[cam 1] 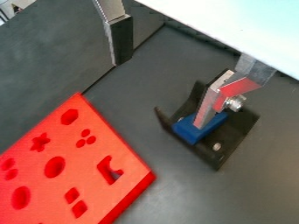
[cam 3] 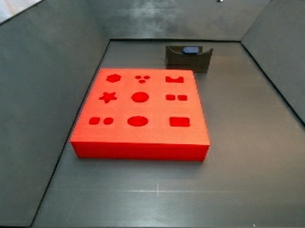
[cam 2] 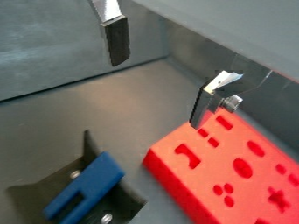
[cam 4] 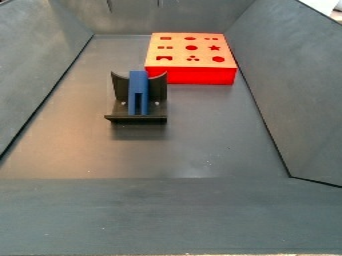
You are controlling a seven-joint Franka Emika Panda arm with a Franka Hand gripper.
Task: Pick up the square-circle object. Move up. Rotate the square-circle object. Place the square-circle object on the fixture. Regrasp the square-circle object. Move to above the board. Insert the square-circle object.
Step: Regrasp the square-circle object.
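Note:
The blue square-circle object [cam 4: 138, 88] stands upright in the dark fixture [cam 4: 134, 112], also seen in both wrist views as a blue block [cam 1: 186, 130] [cam 2: 86, 189] in the holder. My gripper [cam 1: 163, 90] [cam 2: 156, 91] hangs open well above the floor, with nothing between its fingers [cam 1: 115, 39] [cam 2: 114, 42]. It is apart from the block and the fixture. The red board [cam 3: 141, 111] [cam 4: 191, 57] lies flat with its cut-out holes facing up. In a side view the fixture [cam 3: 187, 57] sits just beyond the board's far edge. The gripper barely shows in either side view.
Grey walls [cam 3: 66, 80] slope up around the dark floor [cam 4: 187, 140]. The board [cam 1: 65, 166] [cam 2: 233, 171] and the fixture [cam 1: 228, 140] [cam 2: 59, 188] are the only things on it.

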